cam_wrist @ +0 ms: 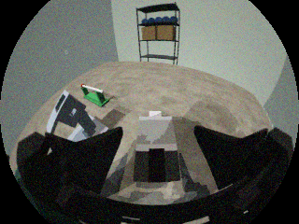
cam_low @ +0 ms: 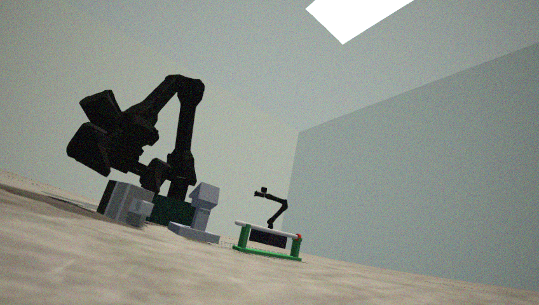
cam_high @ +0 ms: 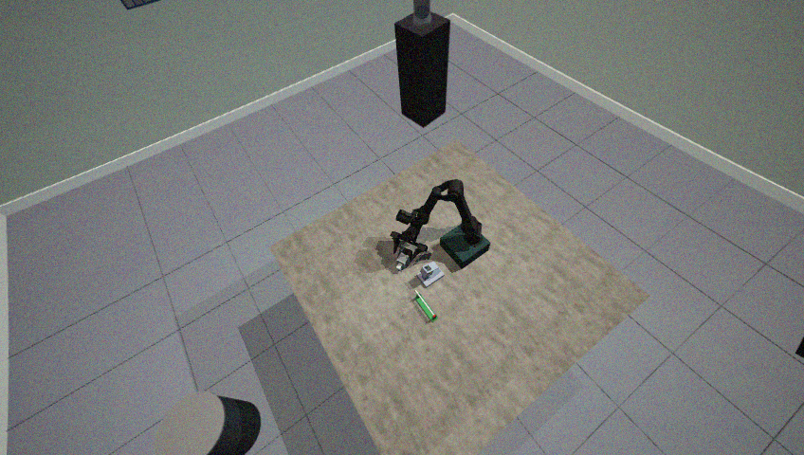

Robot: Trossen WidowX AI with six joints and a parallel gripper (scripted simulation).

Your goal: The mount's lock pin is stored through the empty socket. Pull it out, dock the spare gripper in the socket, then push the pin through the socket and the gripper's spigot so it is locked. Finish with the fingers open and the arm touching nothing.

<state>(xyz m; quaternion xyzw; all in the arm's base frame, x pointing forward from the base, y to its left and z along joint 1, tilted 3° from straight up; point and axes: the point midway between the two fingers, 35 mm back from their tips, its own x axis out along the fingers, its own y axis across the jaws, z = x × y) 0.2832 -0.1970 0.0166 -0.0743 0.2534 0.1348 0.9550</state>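
The spare gripper (cam_high: 401,261) (cam_low: 122,202) (cam_wrist: 154,140), a grey block with a dark end, lies on the tabletop. Its small pale spigot (cam_low: 142,208) (cam_wrist: 155,113) points away from my wrist. My gripper (cam_high: 411,252) (cam_low: 130,182) (cam_wrist: 159,131) is open and low over the block, one finger to each side in the wrist view, nothing held. The pale mount (cam_high: 431,274) (cam_low: 201,218) (cam_wrist: 74,112) stands beside it, its upright socket head raised on a post. The white lock pin (cam_low: 264,228) (cam_wrist: 94,89) with a red head rests across the green rack (cam_high: 427,308) (cam_low: 266,253) (cam_wrist: 96,98), out of the socket.
The mount is close on the left in the wrist view, near my left finger. The dark green arm base (cam_high: 465,245) (cam_low: 171,211) is behind the mount. Another small dark arm (cam_low: 279,210) stands far behind the rack. A shelf (cam_wrist: 158,33) stands at the back.
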